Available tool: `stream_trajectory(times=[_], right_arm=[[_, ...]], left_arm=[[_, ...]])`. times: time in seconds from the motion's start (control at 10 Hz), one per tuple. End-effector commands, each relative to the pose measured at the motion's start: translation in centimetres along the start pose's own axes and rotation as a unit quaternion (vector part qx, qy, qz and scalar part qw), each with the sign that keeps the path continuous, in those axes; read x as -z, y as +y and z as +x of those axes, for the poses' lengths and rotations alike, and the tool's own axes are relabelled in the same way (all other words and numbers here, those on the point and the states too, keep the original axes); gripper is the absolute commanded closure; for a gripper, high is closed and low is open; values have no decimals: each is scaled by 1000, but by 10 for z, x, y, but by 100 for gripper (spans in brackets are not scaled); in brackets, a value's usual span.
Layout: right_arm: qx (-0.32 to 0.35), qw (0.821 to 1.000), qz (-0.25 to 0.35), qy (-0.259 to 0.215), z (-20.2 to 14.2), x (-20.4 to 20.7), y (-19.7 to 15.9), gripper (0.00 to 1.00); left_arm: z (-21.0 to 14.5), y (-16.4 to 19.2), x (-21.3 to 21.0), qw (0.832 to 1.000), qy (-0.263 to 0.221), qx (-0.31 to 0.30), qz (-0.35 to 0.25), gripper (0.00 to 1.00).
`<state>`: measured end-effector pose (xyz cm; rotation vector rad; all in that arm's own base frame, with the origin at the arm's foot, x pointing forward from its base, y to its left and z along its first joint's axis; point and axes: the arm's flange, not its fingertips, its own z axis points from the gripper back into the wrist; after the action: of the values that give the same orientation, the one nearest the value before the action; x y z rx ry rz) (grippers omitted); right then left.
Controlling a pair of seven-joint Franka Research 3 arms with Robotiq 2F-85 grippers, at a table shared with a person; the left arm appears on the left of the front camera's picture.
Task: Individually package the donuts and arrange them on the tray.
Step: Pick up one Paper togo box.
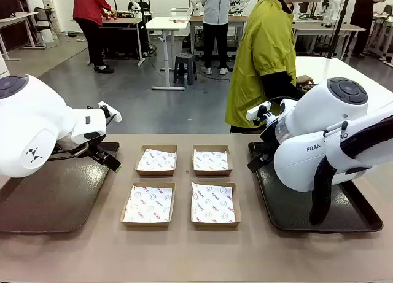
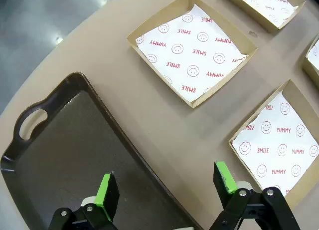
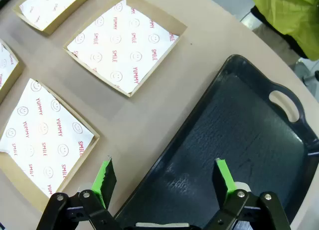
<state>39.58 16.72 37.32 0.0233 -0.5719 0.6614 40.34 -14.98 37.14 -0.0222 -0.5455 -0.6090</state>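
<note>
The donuts are out of view. My left gripper point(image 1: 105, 156) hangs open over the right edge of a dark tray point(image 1: 49, 200) on the left. In the left wrist view its green fingertips point(image 2: 106, 189) straddle that tray's rim point(image 2: 75, 140) with nothing between them. My right gripper point(image 1: 258, 162) is open too, above the far-left corner of a second dark tray point(image 1: 288, 212). The right wrist view shows the open right gripper point(image 3: 164, 177) over this tray's edge point(image 3: 234, 125). Both trays are bare.
Several shallow cardboard boxes lined with printed paper lie between the trays, two at the back point(image 1: 156, 160) point(image 1: 212, 160) and two in front point(image 1: 148, 204) point(image 1: 215, 204). A person in a yellow jacket point(image 1: 261, 56) stands at the far side, turned toward a white table.
</note>
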Motion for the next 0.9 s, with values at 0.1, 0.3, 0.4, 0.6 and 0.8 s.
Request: stream_trajectory(times=[0.1,0.3,0.4,0.6,0.8], right_arm=[[0,1000,0,0,0,0,0,0],[0,1000,0,0,0,0,0,0],[0,1000,0,0,0,0,0,0],[0,1000,0,0,0,0,0,0],[0,1000,0,0,0,0,0,0]], left_arm=[[0,0,0,1000,0,0,0,0],[0,0,0,1000,0,0,0,0],[0,0,0,1000,0,0,0,0],[0,0,0,1000,0,0,0,0],[0,0,0,1000,0,0,0,0]])
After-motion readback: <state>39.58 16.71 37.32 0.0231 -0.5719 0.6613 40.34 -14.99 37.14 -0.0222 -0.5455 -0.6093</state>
